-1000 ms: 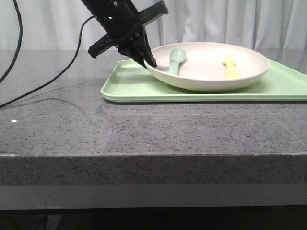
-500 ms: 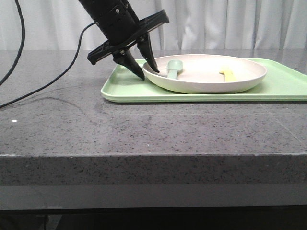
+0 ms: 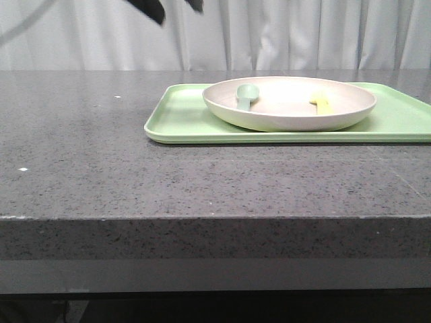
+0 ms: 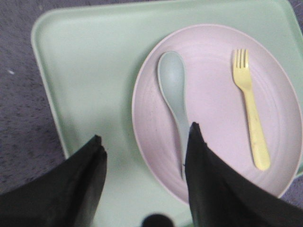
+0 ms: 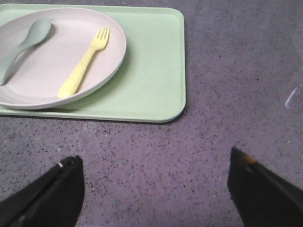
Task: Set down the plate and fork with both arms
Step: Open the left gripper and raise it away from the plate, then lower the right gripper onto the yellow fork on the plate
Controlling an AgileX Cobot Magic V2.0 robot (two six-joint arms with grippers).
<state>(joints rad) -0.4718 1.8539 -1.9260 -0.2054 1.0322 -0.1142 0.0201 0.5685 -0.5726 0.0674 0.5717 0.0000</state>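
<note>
Off-white plate: large round matte plate (image 4: 215, 111) on light-green rectangular tray (image 4: 94, 71), under and just ahead of left gripper (image 4: 144, 142)
Yellow fork: slim plastic fork (image 5: 85, 61) inside plate beside sage-green spoon (image 4: 174, 101), well ahead of right gripper (image 5: 154, 163)
Jaws: left part open, right spread wide, holding nothing
Risk: lifting the plate by one rim could tilt it and slide cutlery
Change: left gripper was at the plate rim, now raised clear
</note>
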